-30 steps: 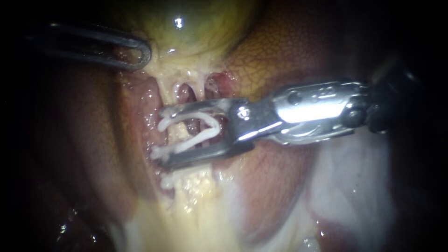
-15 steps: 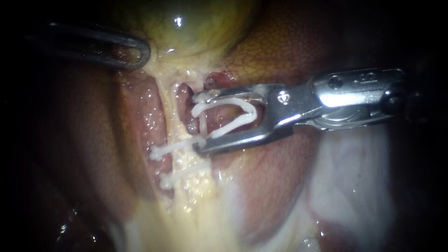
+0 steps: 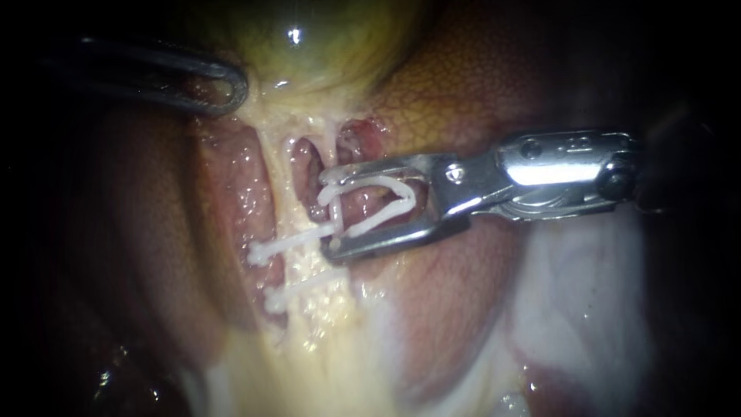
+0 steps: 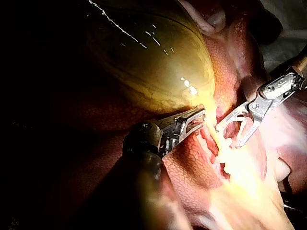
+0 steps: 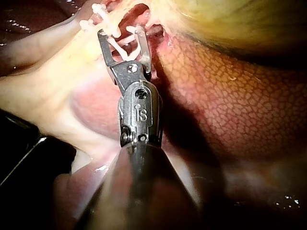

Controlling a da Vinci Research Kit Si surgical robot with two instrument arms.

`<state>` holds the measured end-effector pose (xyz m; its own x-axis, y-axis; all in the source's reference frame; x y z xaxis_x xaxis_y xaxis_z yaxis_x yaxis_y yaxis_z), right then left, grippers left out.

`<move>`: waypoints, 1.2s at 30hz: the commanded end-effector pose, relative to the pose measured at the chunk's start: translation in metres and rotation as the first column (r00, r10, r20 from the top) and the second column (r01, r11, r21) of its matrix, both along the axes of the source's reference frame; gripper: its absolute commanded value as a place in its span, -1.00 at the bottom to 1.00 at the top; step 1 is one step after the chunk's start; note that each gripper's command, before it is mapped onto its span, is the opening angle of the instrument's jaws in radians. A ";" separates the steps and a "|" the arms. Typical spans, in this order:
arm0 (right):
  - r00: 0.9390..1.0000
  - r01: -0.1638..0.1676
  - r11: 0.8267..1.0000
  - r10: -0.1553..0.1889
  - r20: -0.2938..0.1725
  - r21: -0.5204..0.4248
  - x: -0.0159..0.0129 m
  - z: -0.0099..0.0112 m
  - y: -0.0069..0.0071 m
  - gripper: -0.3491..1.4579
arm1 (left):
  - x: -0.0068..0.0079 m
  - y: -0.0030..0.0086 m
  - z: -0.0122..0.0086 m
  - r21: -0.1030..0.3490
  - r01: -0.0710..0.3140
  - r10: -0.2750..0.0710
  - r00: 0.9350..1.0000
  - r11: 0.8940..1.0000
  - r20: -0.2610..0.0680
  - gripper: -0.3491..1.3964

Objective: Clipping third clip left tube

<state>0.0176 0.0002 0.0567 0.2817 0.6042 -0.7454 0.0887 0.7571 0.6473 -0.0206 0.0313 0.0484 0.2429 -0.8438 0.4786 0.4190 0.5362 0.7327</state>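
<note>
Nearest the camera in the right wrist view, the right instrument [image 3: 330, 212] reaches forward over pale pink tissue. Its 2 jaws stand wide apart yet carry 1 white loaded clip [image 3: 407, 198]. The clip is spread in a V, with 1 leg lying along each jaw, so the jaws grip the clip and nothing else. The thin right tube shows between the clip's legs near their tips, with reddish tissue behind them. The jaw tips end just beside the left tube [image 3: 292, 205], on its right edge in the endoscope view, without straddling it. The lower jaw tip touches the end of the upper placed clip [image 3: 289, 243]. That tube is a pale yellow band running down from the gallbladder, and it already bears 2 closed white clips. The lower placed clip [image 3: 297, 289] sits just below the upper 1, and both cross the tube at a slant. That makes 3 clips in all: 2 on the tube and 1 in the jaws. Farther back, the left instrument [image 3: 239, 85] has its 2 dark slotted jaws closed on the yellowish tissue at the neck of the gallbladder [image 3: 309, 38]. The mottled brown liver [image 3: 463, 85] lies behind and beside the gallbladder.
</note>
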 end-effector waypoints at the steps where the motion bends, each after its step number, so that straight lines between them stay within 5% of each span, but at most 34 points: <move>1: 1.000 -0.002 1.000 0.002 -0.002 0.012 0.0000 0.0004 0.0001 -0.13 | 0.0000 0.0000 0.0000 0.000 0.000 0.000 1.000 1.000 0.000 -1.00; 21: 0.991 -0.022 0.982 0.047 -0.129 0.185 0.0023 0.0030 0.0029 -0.13 | 0.0000 0.0000 0.0001 0.000 0.000 0.000 1.000 1.000 0.000 -1.00; 26: 0.979 -0.011 0.970 0.060 -0.194 0.242 0.0031 0.0029 0.0032 -0.13 | 0.0000 0.0000 0.0001 -0.001 0.002 -0.002 1.000 1.000 -0.002 -1.00; 36: 0.943 0.061 0.949 0.046 -0.330 0.308 0.0035 0.0010 0.0034 -0.16 | 0.0000 0.0000 0.0001 -0.001 0.002 -0.002 1.000 1.000 -0.002 -1.00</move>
